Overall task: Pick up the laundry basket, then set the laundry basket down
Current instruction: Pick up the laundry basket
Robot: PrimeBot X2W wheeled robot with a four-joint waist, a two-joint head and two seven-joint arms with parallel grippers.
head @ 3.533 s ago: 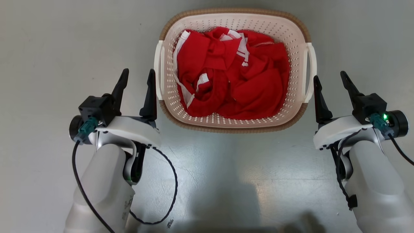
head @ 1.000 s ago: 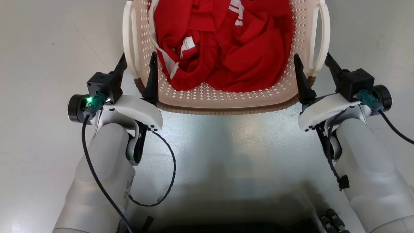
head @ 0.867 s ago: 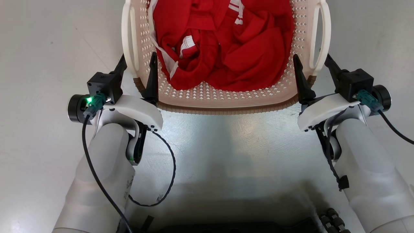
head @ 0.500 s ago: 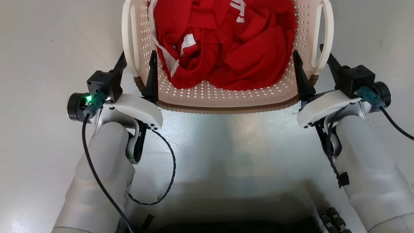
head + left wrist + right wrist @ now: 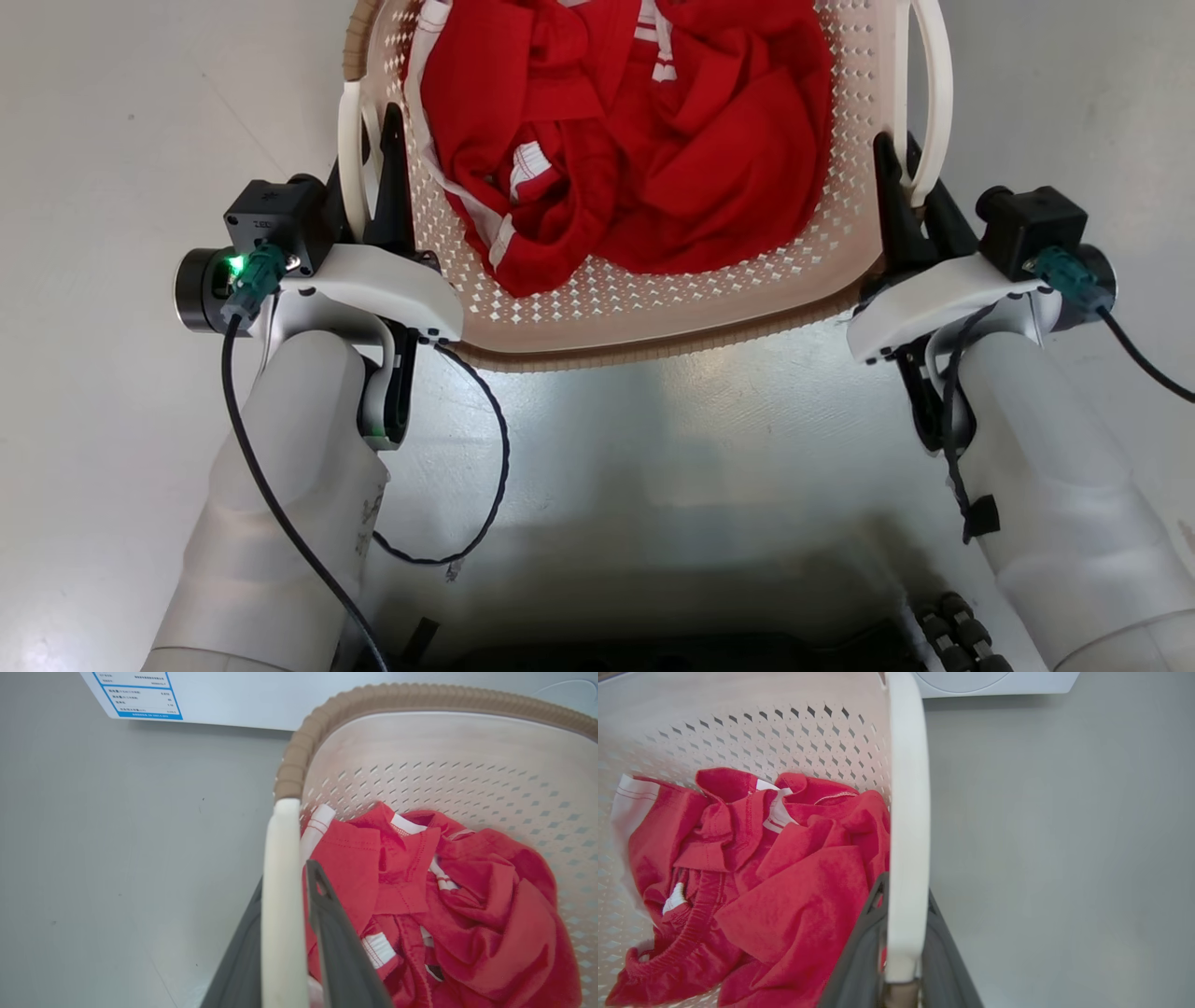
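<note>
Left tool (image 5: 369,191): clenched on the white left handle (image 5: 348,177). Right tool (image 5: 915,205): clenched on the right handle (image 5: 934,112), so you have one grip per side, likely to keep the load level. Between your arms sits the laundry basket (image 5: 653,352), red clothes (image 5: 653,140) inside, still on the floor (image 5: 653,448).

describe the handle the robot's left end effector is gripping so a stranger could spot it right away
Find the cream laundry basket of red clothes on the grey floor. Along its side at the robot's left runs a white loop handle, pinched in the left end effector. Unlike the brown ribbed rim next to it, it is smooth and plain white.
</note>
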